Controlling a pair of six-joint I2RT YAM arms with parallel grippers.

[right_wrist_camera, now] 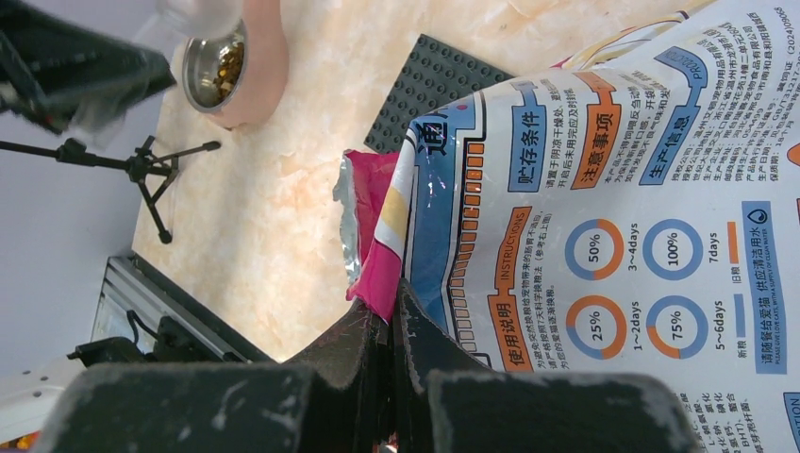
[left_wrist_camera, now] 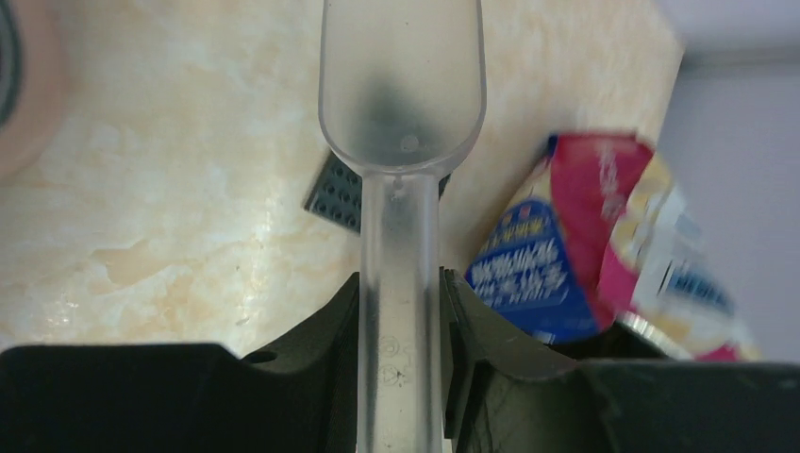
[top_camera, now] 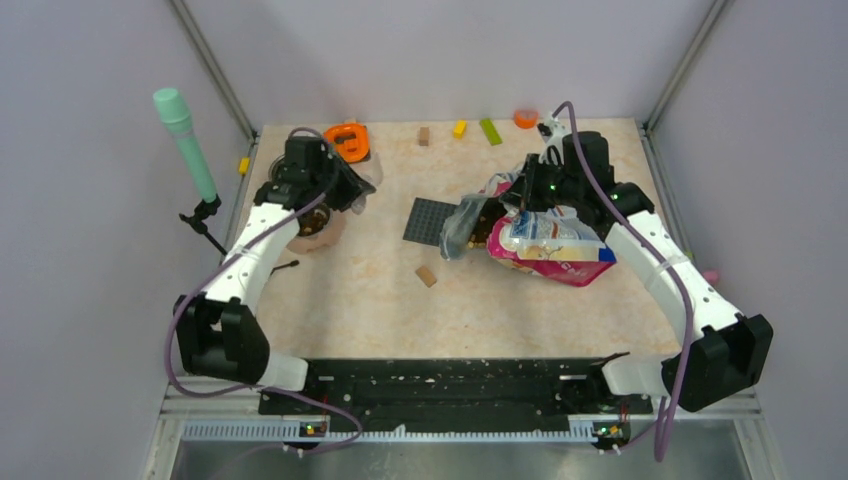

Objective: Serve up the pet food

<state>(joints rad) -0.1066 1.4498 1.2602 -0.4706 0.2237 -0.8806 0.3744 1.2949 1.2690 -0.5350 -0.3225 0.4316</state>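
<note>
Bowls first: one pink double bowl [right_wrist_camera: 259, 57] with two metal liners stands at the table's left side. Small brown pet food pellets [right_wrist_camera: 225, 71] lie inside it.

One glossy pink-and-blue bag [top_camera: 550, 245] lies on its side toward the right, with its open mouth facing the middle of the table. Brown pet food can be made out inside the bag.

One clear plastic scoop [left_wrist_camera: 401, 85] juts forward from the left gripper [left_wrist_camera: 401, 283], whose fingers clamp the scoop's handle from both sides. That gripper hangs close by the bowl. The right gripper [right_wrist_camera: 390, 311] has its fingers pressed tight together, pinching the pink edge of the bag beside its torn opening.

One dark grey studded plate [top_camera: 430, 220] lies flat just left of the bag, and the bag's mouth overlaps one corner.

There are two tan pieces. A tan block [top_camera: 427, 275] lies in front of the plate, and a second tan block [top_camera: 424, 135] sits along the back edge. In that same back row are one yellow piece [top_camera: 459, 128], one green bar [top_camera: 490, 131] and one orange piece [top_camera: 525, 117].
</note>
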